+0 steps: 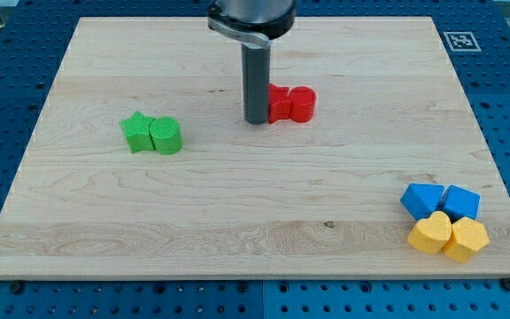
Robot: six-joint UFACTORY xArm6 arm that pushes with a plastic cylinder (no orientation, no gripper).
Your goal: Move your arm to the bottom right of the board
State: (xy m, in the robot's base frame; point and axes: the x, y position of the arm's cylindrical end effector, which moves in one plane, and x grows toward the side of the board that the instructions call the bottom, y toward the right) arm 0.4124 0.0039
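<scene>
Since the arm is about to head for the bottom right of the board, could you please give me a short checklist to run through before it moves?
1. My tip visible on the board: ok.
2. Tip clear of the red blocks: not ok; it stands against their left side as viewed.
3. Green blocks off the route: ok, they sit to the view's left.
4. Bottom right corner free: not ok; two blue blocks and two yellow blocks sit there.
5. Whether the tip actually touches the red blocks: cannot tell.
</scene>
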